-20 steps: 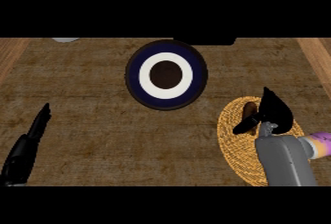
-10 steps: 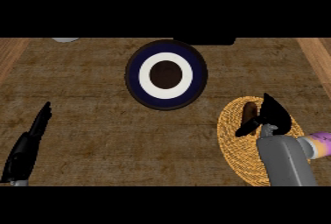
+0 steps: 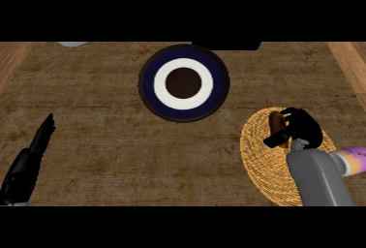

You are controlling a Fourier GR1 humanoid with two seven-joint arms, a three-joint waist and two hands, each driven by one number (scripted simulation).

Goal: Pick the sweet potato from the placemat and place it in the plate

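The sweet potato [image 3: 274, 121], a short brown piece, lies on the upper part of the round woven yellow placemat [image 3: 261, 162] at the right of the head view. My right hand [image 3: 301, 128] is over the mat just right of it, with fingers curled over its top and the thumb below it. Up and to the left on the counter lies the plate [image 3: 148, 85], with a dark blue rim, a white ring and a dark brown centre. Nothing is on it. My left hand [image 3: 28, 162] rests at the lower left with straight fingers, far from both.
A purple and yellow object [image 3: 354, 161] pokes in at the right edge beside my right forearm. A pale object [image 3: 72, 44] and a dark one [image 3: 236, 46] sit at the counter's far edge. Lighter wooden strips border the counter left and right.
My right hand's fingers, straight and pointing up before, have curled down round the sweet potato. The left hand and the plate have not moved.
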